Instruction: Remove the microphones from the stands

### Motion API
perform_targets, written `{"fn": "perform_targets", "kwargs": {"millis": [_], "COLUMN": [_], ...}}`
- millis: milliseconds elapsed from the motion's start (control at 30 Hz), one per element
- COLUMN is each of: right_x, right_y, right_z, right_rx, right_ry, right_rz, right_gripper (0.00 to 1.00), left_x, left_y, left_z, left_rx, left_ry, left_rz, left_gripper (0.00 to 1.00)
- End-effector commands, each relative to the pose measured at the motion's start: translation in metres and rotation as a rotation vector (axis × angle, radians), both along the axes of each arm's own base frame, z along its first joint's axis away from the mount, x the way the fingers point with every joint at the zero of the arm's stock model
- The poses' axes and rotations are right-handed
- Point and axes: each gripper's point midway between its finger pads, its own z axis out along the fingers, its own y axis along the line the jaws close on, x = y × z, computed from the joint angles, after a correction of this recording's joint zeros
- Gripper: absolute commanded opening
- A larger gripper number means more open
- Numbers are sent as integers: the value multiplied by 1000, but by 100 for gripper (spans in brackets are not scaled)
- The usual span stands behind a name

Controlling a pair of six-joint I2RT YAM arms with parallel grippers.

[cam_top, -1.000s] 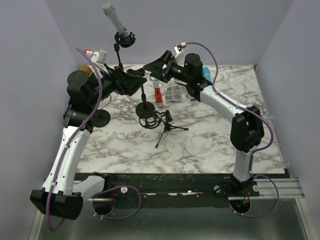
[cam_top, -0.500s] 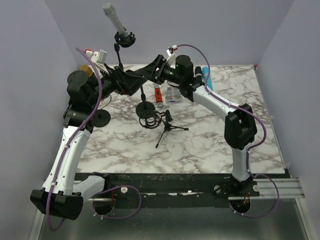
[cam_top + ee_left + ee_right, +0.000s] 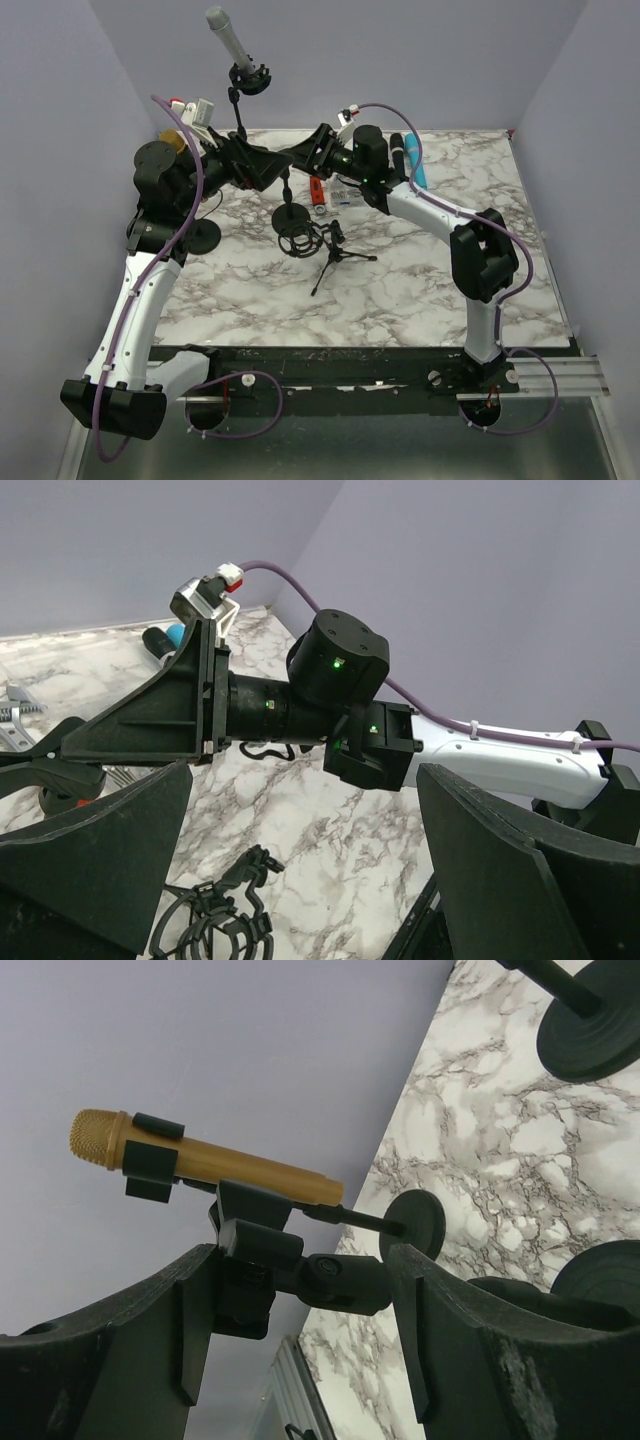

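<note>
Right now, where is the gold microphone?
In the right wrist view, the gold microphone lies clipped in its stand clip, upper left of frame, just above the gap between the fingers of the right gripper.

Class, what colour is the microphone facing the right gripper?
The microphone is gold; it shows best in the right wrist view.

Arms raised inward; left end effector wide open, right end effector narrower.
</note>
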Motion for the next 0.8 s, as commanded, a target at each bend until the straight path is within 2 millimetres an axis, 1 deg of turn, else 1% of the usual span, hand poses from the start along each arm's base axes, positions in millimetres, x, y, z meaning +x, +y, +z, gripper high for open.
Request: {"fn": "perform_targets", "kwargs": {"millis": [0, 367, 633, 767], "right_x": [-9, -9, -11, -13], "right_y": [-6, -5, -7, -8], "right_z": [-90, -109, -136, -145], "right_rx": [-183, -206, -231, -240], "right_ry": [149, 173, 213, 226], "right_rz": [-1, 2, 5, 6], "right_gripper": [72, 73, 73, 73], "left_x": [-3, -3, -2, -2], "left_y": [-1, -1, -2, -2], "left_z": [11, 10, 10, 10], "left_rx": [-12, -12, -12, -11], "left_ry": [-31, -28, -26, -26], "left_rz": [-19, -22, -24, -23], "left_gripper": [99, 99, 99, 99]}}
